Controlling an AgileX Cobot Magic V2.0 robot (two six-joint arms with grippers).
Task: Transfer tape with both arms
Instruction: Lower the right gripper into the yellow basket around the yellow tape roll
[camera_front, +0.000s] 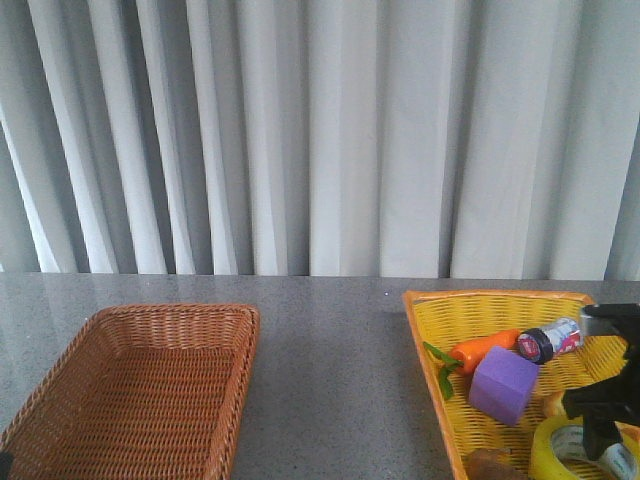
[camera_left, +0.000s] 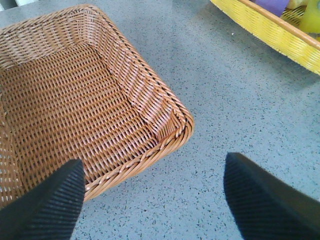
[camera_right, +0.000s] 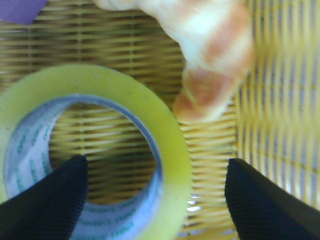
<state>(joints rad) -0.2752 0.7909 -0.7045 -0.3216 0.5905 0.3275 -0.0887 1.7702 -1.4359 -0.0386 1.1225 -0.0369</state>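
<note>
Two baskets on the desk (camera_front: 330, 340)

Empty basket (camera_front: 140, 390) front-left corner; tray (camera_front: 440, 360) front-right holds tape (camera_front: 565, 450), cube (camera_front: 505, 385), carrot (camera_front: 480, 350).

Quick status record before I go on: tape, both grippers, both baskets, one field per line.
tape: yellow roll lying flat in the yellow basket, hole facing up
right gripper: open, low over the tape, one finger over the core hole, the other outside the roll's wall; not closed on it
left gripper: open, holding nothing, over the brown basket's corner
brown basket: nothing seen in it
beside tape: bread-like piece, purple cube
</note>
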